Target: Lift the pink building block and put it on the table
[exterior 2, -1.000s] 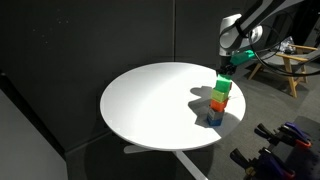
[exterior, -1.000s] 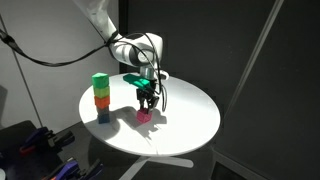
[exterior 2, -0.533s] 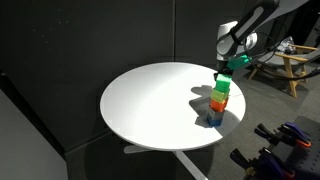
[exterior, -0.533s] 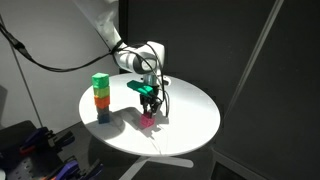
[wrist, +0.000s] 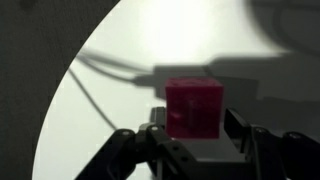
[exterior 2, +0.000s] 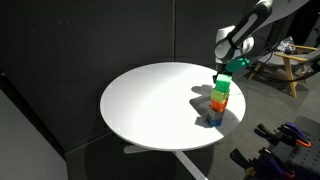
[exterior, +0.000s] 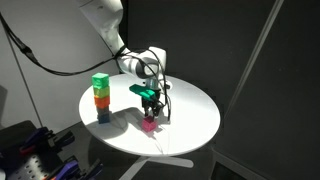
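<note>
Well clear of the tool [exterior: 149, 114], at the left of an exterior view: one stack [exterior: 100, 98], with one green block [exterior: 100, 82] on top, one lime block and then one orange block [exterior: 100, 97] beneath and one darker bluish piece lowest; too small to count any thinner layer between. Next along, directly under the tool and between its fingers: the pink building block [exterior: 149, 124], just one, low at the desk [exterior: 195, 115], contact with the surface impossible to confirm. In the wrist view, opened wider than the block and apparently letting go of two opposite faces. Likely light, rigid, smooth plastic, so slippery rather than fragile; best held squarely on flat sides, mid-height, with a modest squeeze. One desk, one tool.
</note>
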